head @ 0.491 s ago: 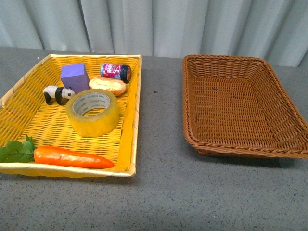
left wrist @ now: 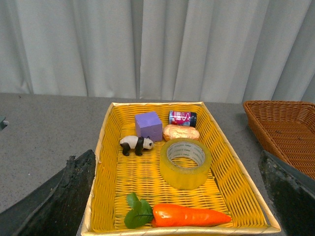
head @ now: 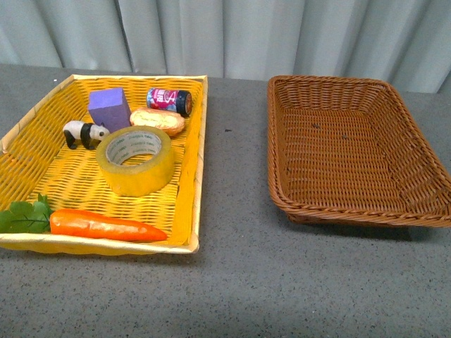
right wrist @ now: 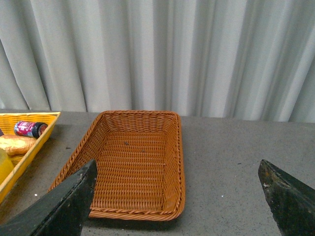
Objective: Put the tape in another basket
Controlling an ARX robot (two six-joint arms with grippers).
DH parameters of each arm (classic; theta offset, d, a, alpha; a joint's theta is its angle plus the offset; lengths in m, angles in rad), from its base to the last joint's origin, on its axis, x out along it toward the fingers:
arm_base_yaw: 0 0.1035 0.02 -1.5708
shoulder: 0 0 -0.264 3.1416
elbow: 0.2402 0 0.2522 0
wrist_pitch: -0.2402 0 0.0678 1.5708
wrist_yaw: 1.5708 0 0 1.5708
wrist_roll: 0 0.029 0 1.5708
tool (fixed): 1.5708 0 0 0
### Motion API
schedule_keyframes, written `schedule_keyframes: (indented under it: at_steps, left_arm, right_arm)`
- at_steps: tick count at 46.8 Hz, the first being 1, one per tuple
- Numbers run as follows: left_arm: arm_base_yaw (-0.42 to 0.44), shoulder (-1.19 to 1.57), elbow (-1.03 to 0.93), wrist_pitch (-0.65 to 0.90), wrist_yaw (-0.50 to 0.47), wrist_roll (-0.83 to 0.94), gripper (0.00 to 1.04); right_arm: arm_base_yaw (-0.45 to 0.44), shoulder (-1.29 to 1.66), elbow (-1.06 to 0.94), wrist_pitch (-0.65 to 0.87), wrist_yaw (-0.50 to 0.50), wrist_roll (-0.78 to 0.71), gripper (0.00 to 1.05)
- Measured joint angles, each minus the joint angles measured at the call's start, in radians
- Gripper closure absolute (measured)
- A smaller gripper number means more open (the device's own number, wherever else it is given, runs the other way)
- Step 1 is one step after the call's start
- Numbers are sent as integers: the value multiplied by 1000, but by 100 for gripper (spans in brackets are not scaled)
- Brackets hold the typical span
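packing tape lies flat, hole up, in the yellow tray, inviting a rim pinch. left gripper and right gripper are spread, empty; the brown basket sits alongside.

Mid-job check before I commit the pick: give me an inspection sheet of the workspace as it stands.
Surface: grey table, speckled.
Job's things: tape lying flat in the yellow tray; brown basket to the tray's right, nothing in it.
Clutter: carrot, panda figure, purple block, bread roll and can, all in the yellow tray.
Grippers: left gripper open, looking over the tray; right gripper open, facing the brown basket; neither holds anything.
Cables: nothing seen.
Surroundings: pale curtain behind the table.
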Motion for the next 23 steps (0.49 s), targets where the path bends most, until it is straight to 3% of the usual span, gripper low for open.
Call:
schedule_keyframes:
  at_steps: [23]
  left_arm:
    - [0,0,0,0,0,0,7]
  right_arm:
    - [0,0,0,0,0,0,9]
